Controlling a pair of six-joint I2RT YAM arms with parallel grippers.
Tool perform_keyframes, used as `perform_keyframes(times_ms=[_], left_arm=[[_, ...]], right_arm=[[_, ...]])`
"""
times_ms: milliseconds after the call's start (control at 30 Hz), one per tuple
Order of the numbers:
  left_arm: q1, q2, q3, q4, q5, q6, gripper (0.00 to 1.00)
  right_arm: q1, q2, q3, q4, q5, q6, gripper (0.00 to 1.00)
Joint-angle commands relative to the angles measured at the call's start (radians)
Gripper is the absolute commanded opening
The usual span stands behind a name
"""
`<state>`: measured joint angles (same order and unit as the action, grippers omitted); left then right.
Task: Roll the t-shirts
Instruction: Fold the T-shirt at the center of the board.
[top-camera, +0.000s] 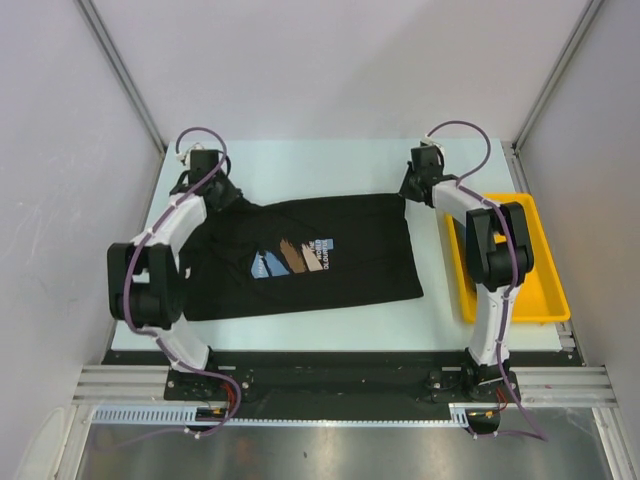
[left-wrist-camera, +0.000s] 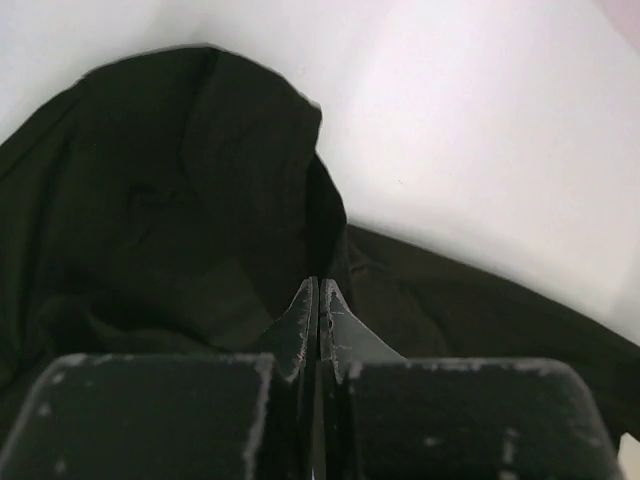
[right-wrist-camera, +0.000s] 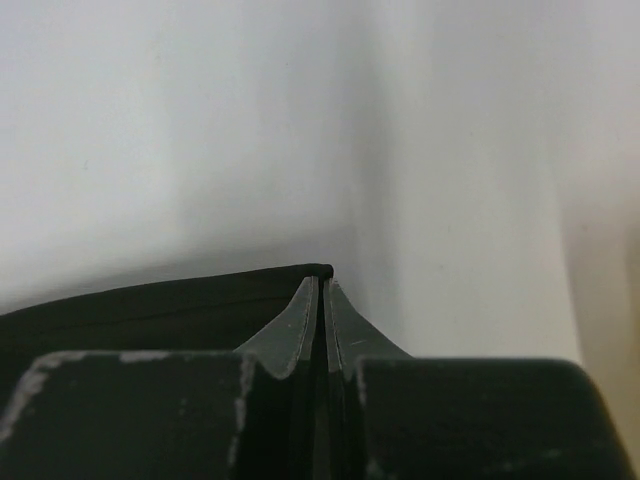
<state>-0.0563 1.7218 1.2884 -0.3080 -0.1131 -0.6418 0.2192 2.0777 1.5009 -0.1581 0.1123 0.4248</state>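
Note:
The black t-shirt (top-camera: 360, 250) lies spread flat on the white table (top-camera: 300, 165), its blue, brown and white print (top-camera: 295, 258) facing up. My left gripper (top-camera: 222, 193) is at the shirt's far left corner. In the left wrist view it (left-wrist-camera: 319, 282) is shut, with bunched black cloth (left-wrist-camera: 180, 200) rising around the tips. My right gripper (top-camera: 408, 190) is at the far right corner. In the right wrist view it (right-wrist-camera: 321, 280) is shut on the hem corner (right-wrist-camera: 150, 300). The teal-blue t-shirt is out of view.
A yellow tray (top-camera: 545, 290) stands at the table's right edge, beside the right arm. Grey walls close in the table on the left, the back and the right.

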Motion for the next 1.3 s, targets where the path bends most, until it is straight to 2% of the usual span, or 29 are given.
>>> perform_keyframes(times_ms=[0,267,433,767,1067,1267], left_arm=[[-0.011,-0.186,-0.110,0.035,-0.045,-0.079,0.00],[-0.011,-0.482,-0.299,-0.026,-0.066,-0.099,0.00],[-0.008,-0.585,-0.405,-0.069,-0.063,-0.102,0.00],[0.021,-0.748,-0.583,-0.086,-0.016,-0.111,0.00],[0.023,-0.794,-0.728,-0.037,0.055,-0.094,0.00],[0.023,-0.801,-0.736,-0.036,0.070,-0.085,0.00]], right_arm=[[0.019,-0.105,-0.045,-0.001,0.056,-0.003,0.04],[0.026,-0.183,-0.080,-0.024,0.073,0.002,0.05],[0.052,-0.225,-0.110,-0.058,0.092,0.011,0.04],[0.121,-0.361,-0.290,-0.100,0.153,0.051,0.05],[0.111,-0.459,-0.438,-0.116,0.086,0.115,0.40],[0.103,-0.540,-0.501,-0.124,0.056,0.176,0.48]])
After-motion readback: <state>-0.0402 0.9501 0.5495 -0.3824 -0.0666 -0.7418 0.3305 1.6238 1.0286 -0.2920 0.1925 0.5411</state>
